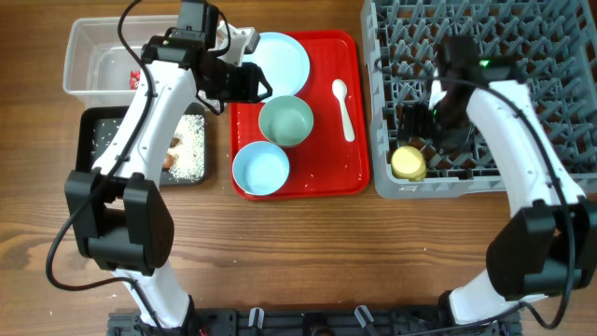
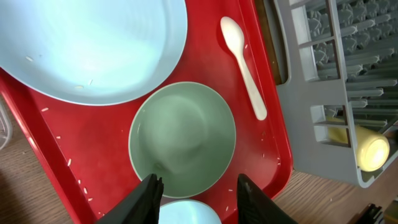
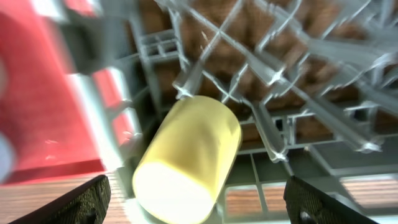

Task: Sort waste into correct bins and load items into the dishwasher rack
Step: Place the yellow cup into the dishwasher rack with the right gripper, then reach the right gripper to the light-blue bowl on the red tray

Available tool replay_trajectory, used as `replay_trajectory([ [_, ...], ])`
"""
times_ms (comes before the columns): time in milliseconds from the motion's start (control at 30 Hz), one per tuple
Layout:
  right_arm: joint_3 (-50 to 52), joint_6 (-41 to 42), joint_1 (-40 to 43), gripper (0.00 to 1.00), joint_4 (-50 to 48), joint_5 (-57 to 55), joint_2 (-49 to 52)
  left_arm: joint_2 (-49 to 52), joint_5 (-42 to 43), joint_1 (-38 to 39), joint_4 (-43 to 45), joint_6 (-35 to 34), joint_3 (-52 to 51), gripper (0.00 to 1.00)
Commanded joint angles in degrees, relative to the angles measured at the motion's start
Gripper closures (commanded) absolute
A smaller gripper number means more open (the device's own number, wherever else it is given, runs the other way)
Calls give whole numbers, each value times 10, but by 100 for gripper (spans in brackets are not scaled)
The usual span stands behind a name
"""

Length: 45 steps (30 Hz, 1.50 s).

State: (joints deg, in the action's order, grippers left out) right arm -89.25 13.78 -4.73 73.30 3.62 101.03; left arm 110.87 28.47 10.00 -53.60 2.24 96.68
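On the red tray [image 1: 322, 168] lie a pale blue plate [image 1: 280, 61], a green bowl [image 1: 285, 121], a blue bowl [image 1: 260, 168] and a white spoon [image 1: 343, 107]. My left gripper [image 1: 254, 89] hovers open over the tray, its fingers [image 2: 148, 193] apart above the far left rim of the green bowl [image 2: 182, 138], holding nothing. The yellow cup [image 1: 408, 163] stands upside down in the grey rack [image 1: 522, 37] at its front left corner. My right gripper [image 1: 422, 126] stands wide open just above the cup [image 3: 186, 155], clear of it.
A clear tub [image 1: 93, 42] at the back left holds a red wrapper [image 1: 135, 75]. In front of it the black tray [image 1: 103, 140] holds white rice [image 1: 191, 149] and a small brown and orange scrap [image 1: 171, 154]. Rice grains [image 2: 62, 140] dot the red tray.
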Motion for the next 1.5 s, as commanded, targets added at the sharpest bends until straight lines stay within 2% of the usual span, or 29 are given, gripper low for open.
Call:
replay_trajectory([
  [0,-108,-23,-9,11,1,56,-26,-33,-16,-7,0,2,10,62],
  [33,-125,-22,-22,13,-22,89,-26,-45,-31,-9,0,-3,12,62],
  [133,-123,19,-75,17,-82,100,-12,-101,-130,-26,-1,-79,12,61],
  [267,-123,108,-176,36,-169,42,71,-145,-212,-57,-1,-163,12,58],
  [333,-123,146,-219,39,-202,4,141,-145,-216,-71,-7,-167,12,57],
  [433,-123,154,-236,51,-216,5,219,-145,-226,-73,-16,-166,12,53],
  [500,-123,154,-236,57,-217,9,247,-145,-226,-73,-16,-166,12,49],
  [633,-123,153,-236,75,-228,9,275,-145,-226,-73,-16,-166,12,39],
  [733,-123,155,-236,85,-230,9,275,-145,-226,-73,-16,-166,12,32],
  [767,-123,161,-236,94,-229,9,275,-145,-226,-73,-16,-166,12,30],
  [833,-123,162,-236,96,-229,8,275,-145,-226,-73,-16,-167,12,17],
  [867,-123,162,-236,96,-229,9,274,-145,-226,-73,-16,-167,12,7],
  [900,-123,161,-235,96,-226,9,271,-145,-226,-73,-16,-166,12,0],
  [1033,-136,133,-216,96,-192,-31,184,-145,-226,-73,-16,-166,12,0],
  [1100,-147,122,-191,96,-173,-134,91,-145,-226,-73,-16,-166,12,0],
  [1133,-147,117,-163,96,-182,-228,31,-145,-226,-73,-15,-166,12,0],
  [1200,-147,67,-122,96,-231,-393,0,-145,-226,-73,-15,-166,12,0],
  [1233,-146,-10,-93,96,-308,-486,6,-145,-226,-73,-16,-166,12,0],
  [1333,-144,-209,-59,96,-543,-566,59,-145,-226,-73,-16,-166,12,0],
  [1367,-144,-372,-57,96,-702,-582,118,-145,-226,-73,-16,-166,12,0],
  [1467,-144,-527,-60,96,-863,-583,220,-145,-226,-73,-16,-166,12,0],
])
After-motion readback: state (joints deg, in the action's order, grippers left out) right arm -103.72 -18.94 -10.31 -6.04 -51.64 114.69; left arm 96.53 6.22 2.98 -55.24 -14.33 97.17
